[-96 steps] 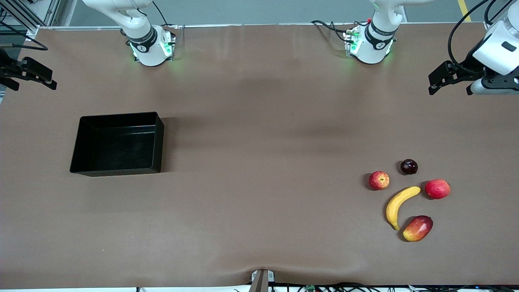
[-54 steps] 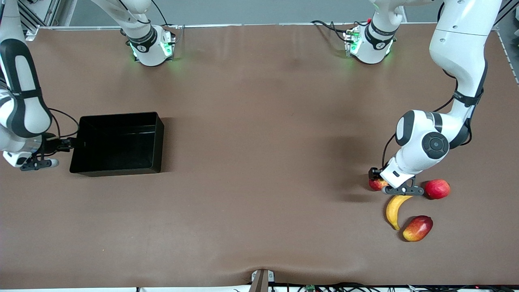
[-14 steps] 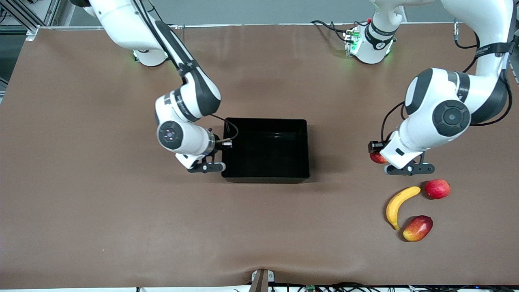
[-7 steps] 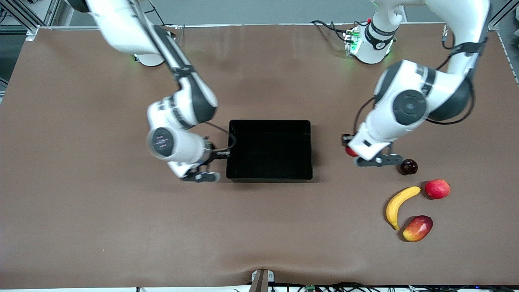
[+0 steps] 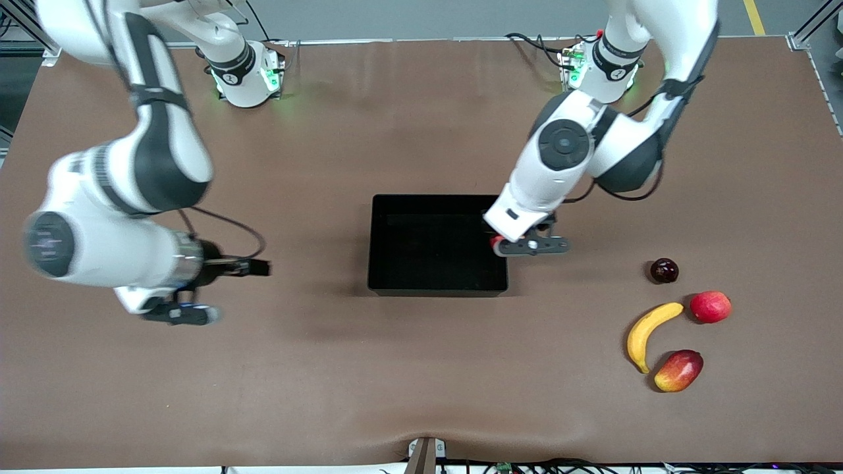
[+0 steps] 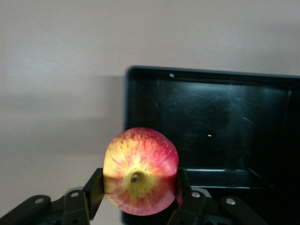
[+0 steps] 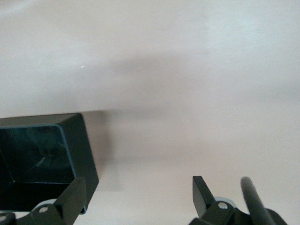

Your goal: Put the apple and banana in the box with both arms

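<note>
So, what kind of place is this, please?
Probably a robotics lab test bench: two white arms bolted to a brown covered table, a black box, loose fruit such as a banana, cables along the edge.

Two white jointed arms, black joint rings, grey round joint caps. Green lights glow at both bases. Thin black cables loop near wrists. Black grippers, silver screws on jaws.

A dark plum [image 5: 664, 270], a pinkish-red fruit [image 5: 710, 307] and a mango [image 5: 679, 370] are seen on the brown worktop [image 5: 395, 368]. All are grouped toward the left arm's end, the mango nearest the front camera.
</note>
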